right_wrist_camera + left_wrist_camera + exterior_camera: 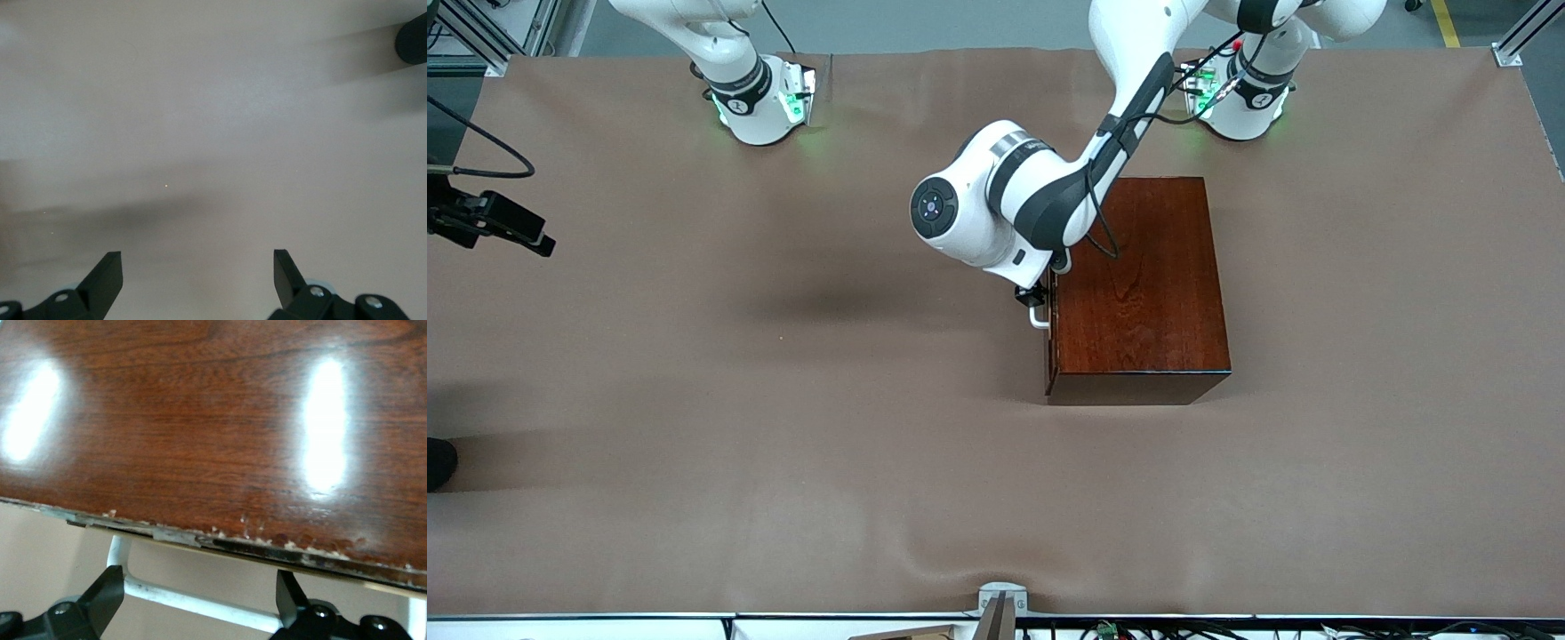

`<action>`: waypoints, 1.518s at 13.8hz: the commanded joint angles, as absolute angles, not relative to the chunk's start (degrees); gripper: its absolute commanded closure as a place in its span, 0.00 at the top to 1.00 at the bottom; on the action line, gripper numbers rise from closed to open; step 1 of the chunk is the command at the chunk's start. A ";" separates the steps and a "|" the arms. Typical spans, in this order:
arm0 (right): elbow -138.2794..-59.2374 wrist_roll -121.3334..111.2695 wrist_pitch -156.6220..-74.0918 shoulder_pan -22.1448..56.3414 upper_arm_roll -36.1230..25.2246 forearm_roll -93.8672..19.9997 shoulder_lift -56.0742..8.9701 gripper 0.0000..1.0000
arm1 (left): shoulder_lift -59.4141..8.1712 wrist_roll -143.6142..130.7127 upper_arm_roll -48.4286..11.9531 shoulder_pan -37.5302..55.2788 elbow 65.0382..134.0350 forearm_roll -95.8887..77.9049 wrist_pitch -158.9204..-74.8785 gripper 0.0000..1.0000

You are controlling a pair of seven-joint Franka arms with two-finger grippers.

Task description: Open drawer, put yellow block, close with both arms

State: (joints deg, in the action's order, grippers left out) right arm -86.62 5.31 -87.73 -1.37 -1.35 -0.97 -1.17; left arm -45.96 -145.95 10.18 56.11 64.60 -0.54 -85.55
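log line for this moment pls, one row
drawer shut | left claw open around white handle | right claw open over bare table, waiting | yellow block not in view

table: brown cloth cover (694,400) | floor: grey (960,22) | frame: aluminium posts (1525,31)

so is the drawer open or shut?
Shut: the drawer front sits flush with the box; the open left gripper straddles its handle.

The wooden box (1143,284) is glossy reddish-brown with dark grain. Its handle (193,597) is white. The table cover (783,427) is plain brown.
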 commanded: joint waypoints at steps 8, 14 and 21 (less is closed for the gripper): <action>-87.45 5.71 -87.89 -0.97 -1.41 -0.35 -0.26 1.00 | -37.54 -153.55 9.84 59.59 66.18 0.79 -84.29 1.00; -87.45 5.71 -87.89 -0.97 -1.41 -0.35 -0.26 1.00 | -34.72 -151.18 8.35 59.33 66.27 -0.17 -84.20 1.00; -87.45 5.71 -87.98 -0.97 -1.41 -0.35 -0.26 1.00 | -29.28 -137.66 8.88 53.55 66.79 -0.09 -84.20 1.00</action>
